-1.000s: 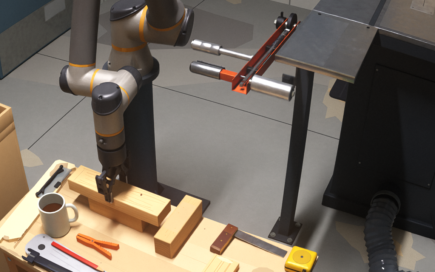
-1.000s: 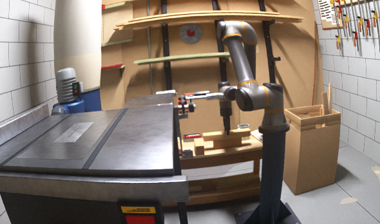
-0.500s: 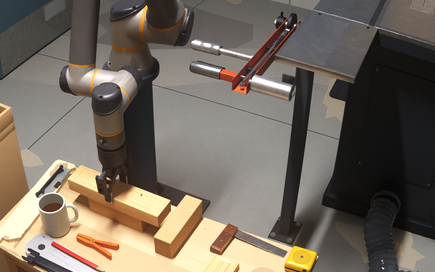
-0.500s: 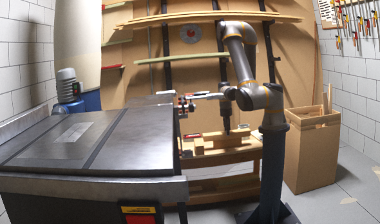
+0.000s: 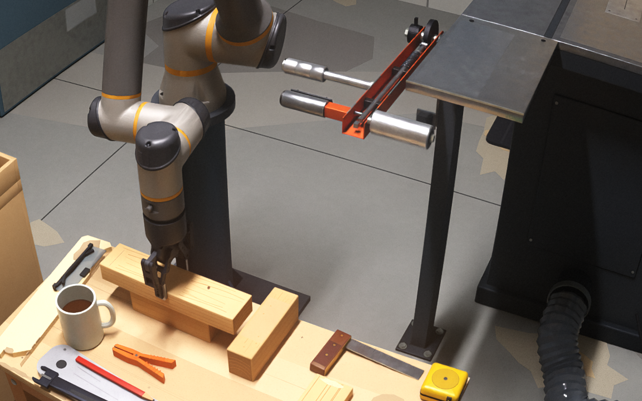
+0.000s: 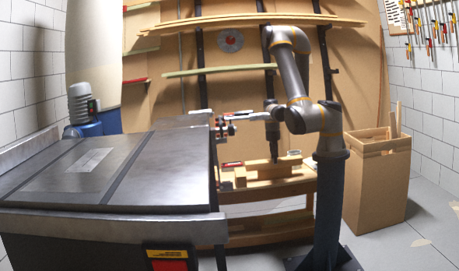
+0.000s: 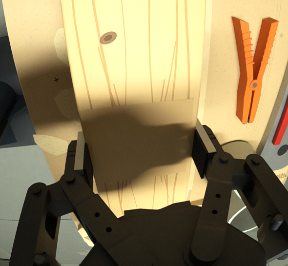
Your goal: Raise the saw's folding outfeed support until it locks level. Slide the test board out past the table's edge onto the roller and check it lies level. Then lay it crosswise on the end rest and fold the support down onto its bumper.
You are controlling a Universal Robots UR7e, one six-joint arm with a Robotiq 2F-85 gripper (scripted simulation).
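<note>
The end rest point(image 5: 171, 311), a wooden block on the workbench, is mostly hidden under the test board point(image 5: 174, 287) that lies across it. I grip that pale board across its width with my gripper point(image 5: 156, 279) point(image 7: 139, 150), closed on it near its middle. The orange outfeed support point(image 5: 388, 87) stands out level from the saw table's edge point(image 5: 483, 65), with its steel roller point(image 5: 401, 128) at the outer end.
The black saw cabinet point(image 5: 588, 199) and its support post point(image 5: 433, 224) stand to the right. On the bench are a second wooden block point(image 5: 263, 331), a coffee mug point(image 5: 81, 315), an orange clothespin point(image 5: 144, 360), a square point(image 5: 363, 354) and a yellow tape measure point(image 5: 443, 381).
</note>
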